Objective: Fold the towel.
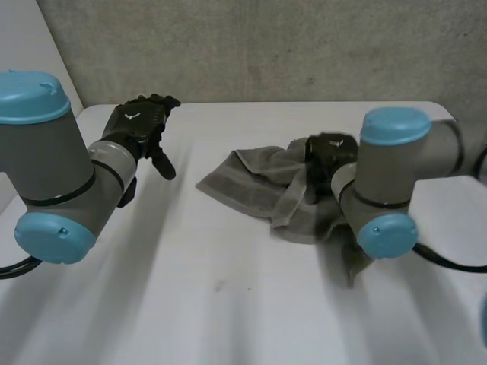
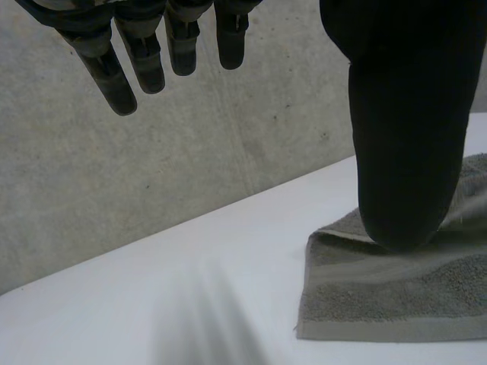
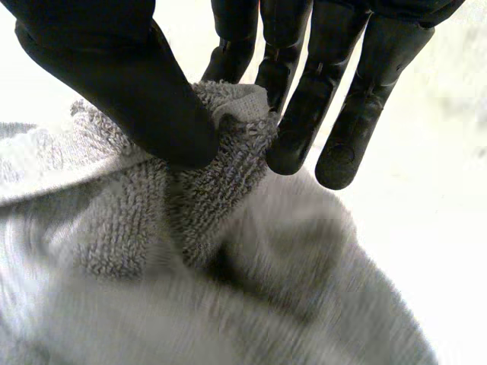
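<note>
Towel [image 1: 255, 186] crumpled on table [image 1: 228, 296], no neat fold yet. Right hand [image 1: 331, 148] pinching bunched fold; left hand [image 1: 137, 122] spread, empty, clear of cloth.

Soft, even light fills the head view: the white table [image 1: 228, 304] reads pale grey without glare, and the wall [image 1: 266, 46] across the upper frame is dimmer. In the right wrist view the table beside the right hand [image 3: 137, 91] glares white, while folds of the towel [image 3: 251, 304] hold deep shade.
</note>
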